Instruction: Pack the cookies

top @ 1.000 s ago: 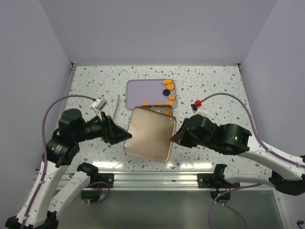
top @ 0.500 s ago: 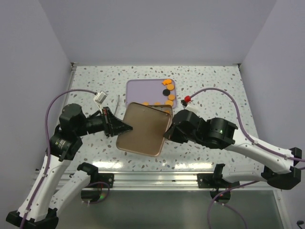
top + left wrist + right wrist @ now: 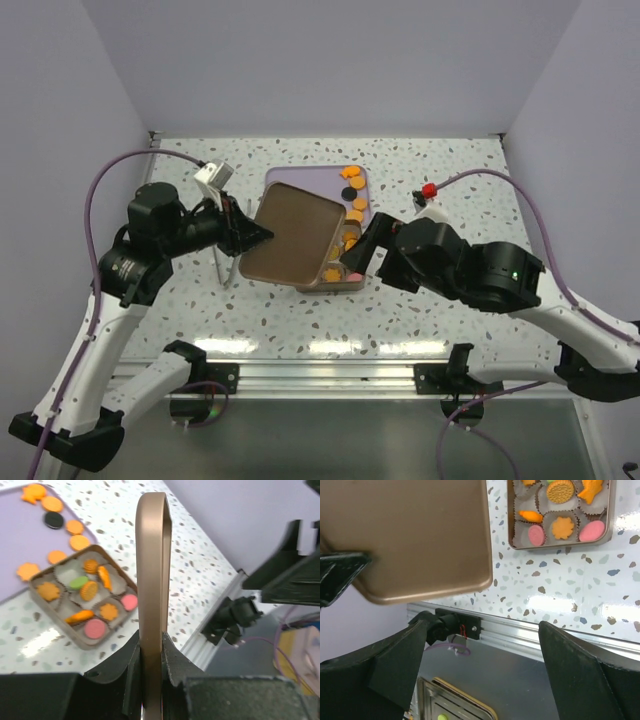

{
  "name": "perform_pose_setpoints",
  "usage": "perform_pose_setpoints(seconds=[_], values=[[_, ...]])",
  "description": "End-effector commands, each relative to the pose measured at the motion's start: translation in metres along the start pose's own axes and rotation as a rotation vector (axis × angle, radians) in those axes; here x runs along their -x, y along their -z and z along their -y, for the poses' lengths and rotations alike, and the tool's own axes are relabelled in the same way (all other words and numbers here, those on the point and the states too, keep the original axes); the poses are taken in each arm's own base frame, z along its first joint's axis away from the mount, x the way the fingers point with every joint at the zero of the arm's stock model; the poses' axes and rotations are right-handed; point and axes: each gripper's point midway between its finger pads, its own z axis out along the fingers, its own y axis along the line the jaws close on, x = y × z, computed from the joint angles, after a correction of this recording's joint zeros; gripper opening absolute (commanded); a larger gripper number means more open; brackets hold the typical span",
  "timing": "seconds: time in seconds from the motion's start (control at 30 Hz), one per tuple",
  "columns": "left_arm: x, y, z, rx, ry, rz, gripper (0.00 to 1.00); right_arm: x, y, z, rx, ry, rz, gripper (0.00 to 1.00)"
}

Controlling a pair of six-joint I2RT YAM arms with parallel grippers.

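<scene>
My left gripper [image 3: 250, 238] is shut on the edge of the bronze tin lid [image 3: 293, 243], which hangs tilted above the table. In the left wrist view the lid [image 3: 152, 570] stands edge-on, pinched between the jaws of the left gripper [image 3: 151, 655]. Right of it lies the square tin [image 3: 345, 288], uncovered, with orange, pink and green cookies [image 3: 90, 591] in white paper cups. More cookies [image 3: 352, 190], orange and one black, sit on the purple mat [image 3: 300, 185] behind. My right gripper [image 3: 362, 250] is open beside the lid's right edge, its fingers [image 3: 585, 670] wide with nothing between them.
A metal rail [image 3: 320, 375] runs along the table's near edge. Lilac walls close in the back and both sides. A thin grey wire piece [image 3: 222, 265] lies under the left arm. The right arm's cable with a red tag [image 3: 430, 190] loops over the back right.
The lid has risen off the tin and swung back and left, tilting in the left gripper. The right gripper let go of the lid and opened. The tin's cookies now show.
</scene>
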Motion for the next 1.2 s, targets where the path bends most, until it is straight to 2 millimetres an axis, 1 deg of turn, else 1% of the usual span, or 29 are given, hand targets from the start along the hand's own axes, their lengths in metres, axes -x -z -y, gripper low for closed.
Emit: perform_pose_setpoints(seconds=[0.0,0.03,0.07,0.1,0.13,0.17,0.2,0.23,0.27,0.3,0.33,0.37,0.4,0.43,0.47,0.5,0.53,0.57,0.6,0.63,0.67,0.7,0.73,0.8,0.83,0.9,0.97,1.1,1.17], values=[[0.034,0.008,-0.015,0.145,-0.173,0.116,0.00,0.022,0.018,-0.010,0.034,-0.064,0.058,0.98],[0.041,0.010,-0.025,0.208,-0.197,0.143,0.00,0.026,0.020,-0.019,0.052,-0.075,0.058,0.99],[0.045,0.012,-0.031,0.242,-0.253,0.156,0.00,0.028,0.021,-0.025,0.066,-0.086,0.054,0.99],[0.058,0.022,-0.037,0.304,-0.292,0.217,0.00,0.031,0.020,-0.034,0.092,-0.103,0.038,0.99],[0.063,0.027,-0.039,0.330,-0.325,0.250,0.00,0.036,0.024,-0.045,0.128,-0.126,0.021,0.99],[0.063,0.029,-0.045,0.351,-0.397,0.262,0.00,0.036,0.017,-0.052,0.133,-0.139,-0.008,0.99],[0.066,0.035,-0.046,0.370,-0.442,0.289,0.00,0.054,0.010,-0.057,0.151,-0.190,0.005,0.99],[0.078,0.047,-0.042,0.397,-0.496,0.358,0.00,0.042,0.004,-0.072,0.194,-0.200,-0.108,0.99],[0.078,0.051,-0.047,0.426,-0.578,0.352,0.00,0.046,0.000,-0.080,0.216,-0.225,-0.129,0.99],[0.081,0.056,-0.049,0.454,-0.612,0.360,0.00,0.056,-0.006,-0.087,0.239,-0.247,-0.132,0.99],[0.080,0.057,-0.051,0.461,-0.643,0.351,0.00,0.057,-0.001,-0.102,0.286,-0.250,-0.167,0.99],[0.079,0.057,-0.052,0.465,-0.707,0.325,0.00,0.056,-0.016,-0.109,0.278,-0.255,-0.198,0.99],[0.078,0.057,-0.052,0.459,-0.739,0.312,0.00,0.060,-0.022,-0.119,0.301,-0.271,-0.206,0.99],[0.078,0.058,-0.046,0.433,-0.776,0.321,0.00,0.065,-0.022,-0.131,0.338,-0.279,-0.215,0.99],[0.078,0.057,-0.047,0.434,-0.826,0.322,0.00,0.061,-0.021,-0.142,0.376,-0.284,-0.262,0.99],[0.079,0.059,-0.045,0.430,-0.855,0.335,0.00,0.063,-0.037,-0.154,0.391,-0.307,-0.281,0.99],[0.084,0.064,-0.039,0.431,-0.914,0.369,0.00,0.066,-0.036,-0.165,0.426,-0.315,-0.293,0.99],[0.087,0.067,-0.038,0.439,-0.940,0.382,0.00,0.066,-0.040,-0.174,0.446,-0.323,-0.308,0.99],[0.089,0.069,-0.037,0.442,-0.963,0.387,0.00,0.067,-0.049,-0.185,0.477,-0.334,-0.327,0.99],[0.088,0.069,-0.039,0.454,-0.975,0.374,0.00,0.072,-0.046,-0.196,0.514,-0.336,-0.326,0.99],[0.091,0.072,-0.038,0.463,-0.994,0.368,0.00,0.073,-0.047,-0.202,0.532,-0.355,-0.333,0.99],[0.088,0.070,-0.042,0.467,-0.992,0.343,0.00,0.079,-0.044,-0.213,0.584,-0.357,-0.328,0.99],[0.090,0.073,-0.039,0.467,-1.001,0.350,0.00,0.080,-0.049,-0.216,0.594,-0.367,-0.329,0.99],[0.090,0.075,-0.035,0.458,-1.007,0.361,0.00,0.083,-0.047,-0.224,0.631,-0.393,-0.336,0.98],[0.090,0.075,-0.033,0.452,-1.011,0.364,0.00,0.081,-0.053,-0.224,0.627,-0.401,-0.345,0.98],[0.088,0.075,-0.033,0.444,-1.017,0.351,0.00,0.081,-0.056,-0.227,0.634,-0.412,-0.350,0.99],[0.087,0.077,-0.031,0.440,-1.022,0.349,0.00,0.079,-0.063,-0.223,0.611,-0.417,-0.350,0.98],[0.086,0.079,-0.026,0.418,-1.029,0.352,0.00,0.081,-0.070,-0.222,0.606,-0.438,-0.328,0.98],[0.087,0.080,-0.022,0.407,-1.031,0.361,0.00,0.080,-0.076,-0.221,0.597,-0.441,-0.330,0.96]])
